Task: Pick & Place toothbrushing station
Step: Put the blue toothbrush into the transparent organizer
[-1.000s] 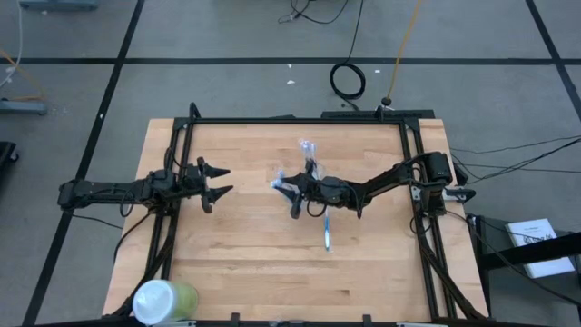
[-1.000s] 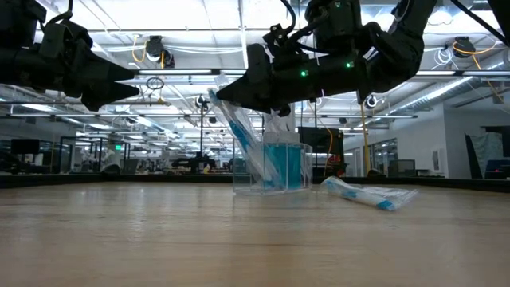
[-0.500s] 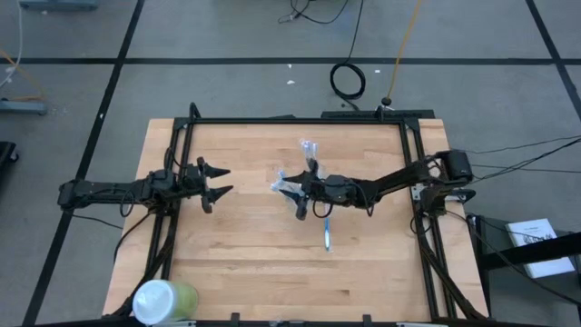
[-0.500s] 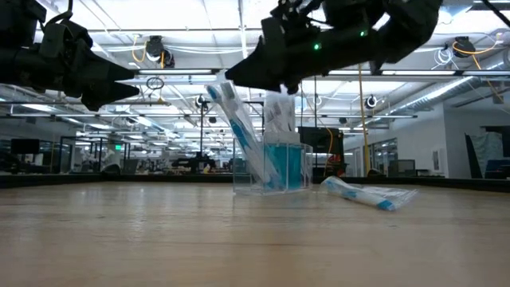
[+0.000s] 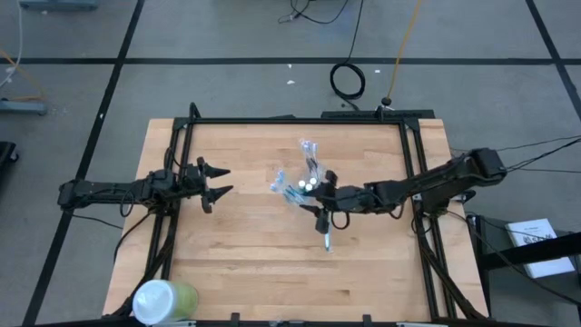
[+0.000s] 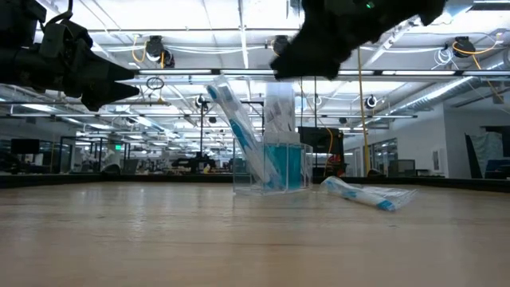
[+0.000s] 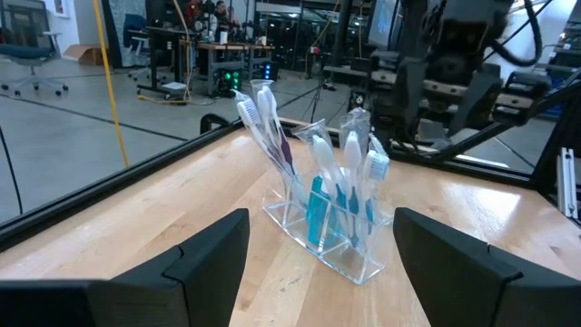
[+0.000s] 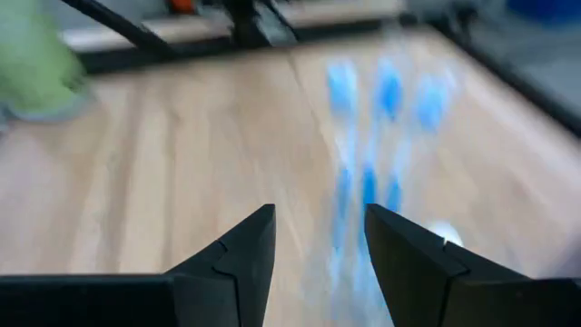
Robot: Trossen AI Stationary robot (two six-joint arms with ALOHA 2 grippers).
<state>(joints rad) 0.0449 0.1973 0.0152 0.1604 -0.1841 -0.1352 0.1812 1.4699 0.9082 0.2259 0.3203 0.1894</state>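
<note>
Clear holder (image 7: 320, 238) upright mid-worktop (image 5: 245, 263), toothbrushes (image 7: 263, 127) standing in it; one wrapped toothbrush (image 5: 327, 238) flat on the wood just beside; right gripper (image 5: 320, 214) over that brush, fingers partly apart, holding nothing; left gripper (image 5: 218, 182) parked well apart at the left edge, fingers wide, empty; green cup (image 5: 163, 300) at the near-left corner.

A clear holder (image 7: 349, 259) stands mid-table, blue-and-white toothbrushes (image 7: 263, 123) upright or leaning inside. One wrapped brush (image 5: 327, 238) lies flat nearer the front edge.
</note>
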